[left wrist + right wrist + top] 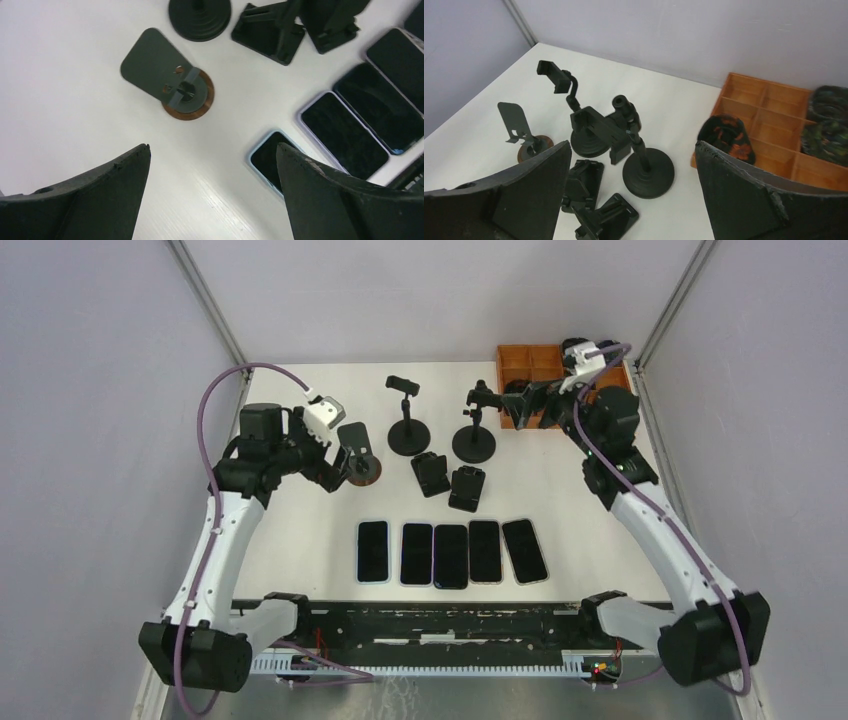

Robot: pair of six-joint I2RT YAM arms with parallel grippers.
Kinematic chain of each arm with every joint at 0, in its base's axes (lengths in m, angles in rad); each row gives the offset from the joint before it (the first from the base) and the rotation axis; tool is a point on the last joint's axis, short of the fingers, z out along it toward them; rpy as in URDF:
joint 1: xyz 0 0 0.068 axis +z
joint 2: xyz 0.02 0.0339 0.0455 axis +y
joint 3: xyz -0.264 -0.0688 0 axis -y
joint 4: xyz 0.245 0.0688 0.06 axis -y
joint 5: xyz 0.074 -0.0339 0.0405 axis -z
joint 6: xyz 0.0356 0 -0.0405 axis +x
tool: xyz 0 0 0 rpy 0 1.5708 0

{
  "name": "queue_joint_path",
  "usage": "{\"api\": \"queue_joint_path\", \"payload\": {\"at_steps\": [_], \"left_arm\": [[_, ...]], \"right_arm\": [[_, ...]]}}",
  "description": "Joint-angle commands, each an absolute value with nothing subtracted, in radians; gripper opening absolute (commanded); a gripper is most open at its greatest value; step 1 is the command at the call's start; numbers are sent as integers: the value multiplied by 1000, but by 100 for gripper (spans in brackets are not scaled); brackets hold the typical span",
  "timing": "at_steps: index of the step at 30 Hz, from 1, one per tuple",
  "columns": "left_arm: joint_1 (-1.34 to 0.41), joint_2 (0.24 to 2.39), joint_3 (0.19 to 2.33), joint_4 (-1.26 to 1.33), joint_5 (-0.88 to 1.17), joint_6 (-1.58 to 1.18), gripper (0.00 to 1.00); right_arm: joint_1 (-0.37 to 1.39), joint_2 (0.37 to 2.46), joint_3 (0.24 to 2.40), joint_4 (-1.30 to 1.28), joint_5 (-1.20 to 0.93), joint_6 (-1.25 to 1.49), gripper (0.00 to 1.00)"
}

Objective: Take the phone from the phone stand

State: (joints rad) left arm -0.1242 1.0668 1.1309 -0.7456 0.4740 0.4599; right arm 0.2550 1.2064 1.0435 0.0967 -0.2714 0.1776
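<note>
Five phones (451,556) lie flat, screens up, side by side along the near edge of the counter (300,530), clear of every stand. Left pincer (212,147) released, fingers spread wide, hovering above a plate stand (155,67) on a round brown base, toward the left edge. Right pincer (632,145) also released (wide gap), hanging at the far right corner beside an orange tray (528,364). Two pole stands (408,425) on round bases stand mid-counter toward the far edge. Two small folding stands (430,473) sit between the pole stands and the phones.
</note>
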Motion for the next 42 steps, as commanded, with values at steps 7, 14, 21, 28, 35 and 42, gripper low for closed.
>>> {"api": "queue_joint_path", "payload": {"at_steps": [7,14,21,28,35,42], "left_arm": [[83,1169,831,-181,524,296,100],[86,1291,592,288,468,180,100],[92,1394,419,705,438,118,100],[95,1481,285,1068,411,43,100],[97,1478,208,1200,315,10,100],[60,1522,185,1263,217,26,100]], "right_arm": [[254,898,488,283,410,220,98],[253,975,292,411,639,59,98],[253,1107,79,847,760,-69,98],[253,1242,-36,1207,787,-148,98],[252,1312,-104,1424,700,-213,98],[248,1341,-228,1675,546,-263,98]]}}
